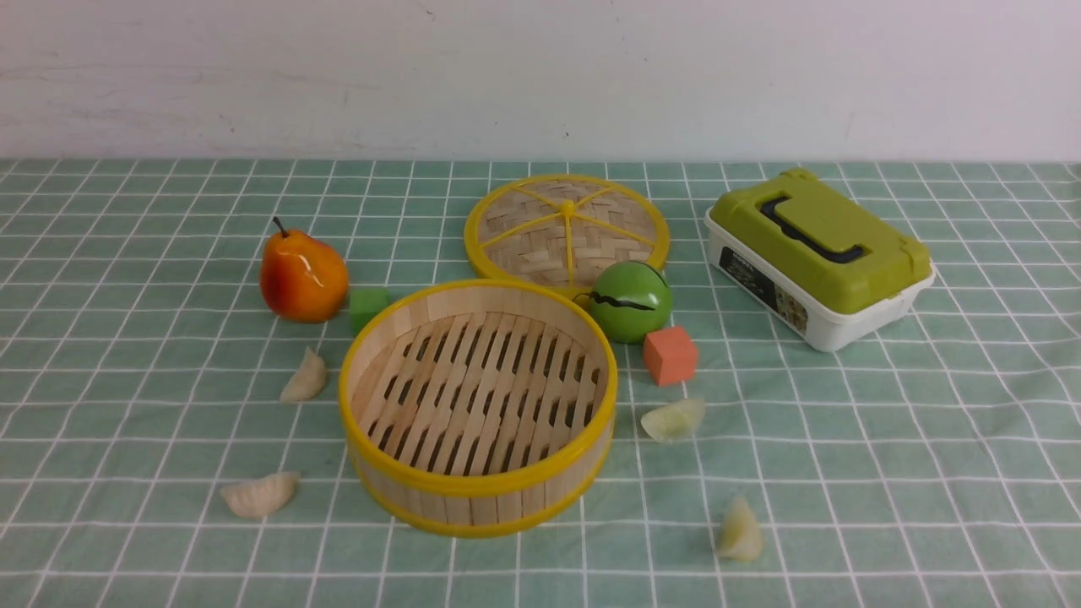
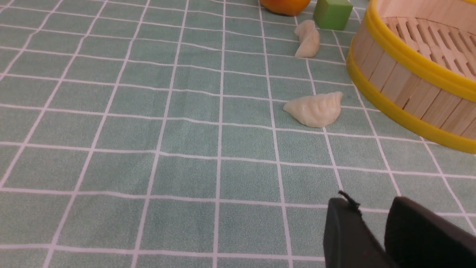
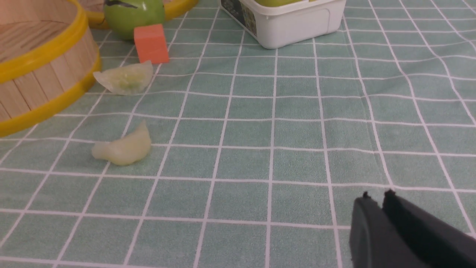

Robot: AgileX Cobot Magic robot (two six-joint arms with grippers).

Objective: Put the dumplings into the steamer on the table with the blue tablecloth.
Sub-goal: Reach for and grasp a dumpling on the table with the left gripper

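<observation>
The steamer (image 1: 477, 498) stands empty at the middle of the table with the blue tablecloth (image 1: 887, 473). Four dumplings lie on the cloth around it: two on its left (image 1: 306, 378) (image 1: 260, 494) and two on its right (image 1: 673, 420) (image 1: 739, 530). Neither gripper shows in the front view. In the left wrist view my left gripper (image 2: 372, 203) is empty with only a narrow gap at its tips, well short of the nearer dumpling (image 2: 315, 110). In the right wrist view my right gripper (image 3: 376, 195) is shut and empty, away from its nearer dumpling (image 3: 122, 149).
The woven lid (image 1: 566, 226) lies behind the steamer, with a green apple (image 1: 629, 301) and an orange cube (image 1: 670, 355) beside it. A pear (image 1: 302, 274) and a green cube (image 1: 368, 306) sit at the back left. A green-lidded white box (image 1: 819, 257) stands at the back right.
</observation>
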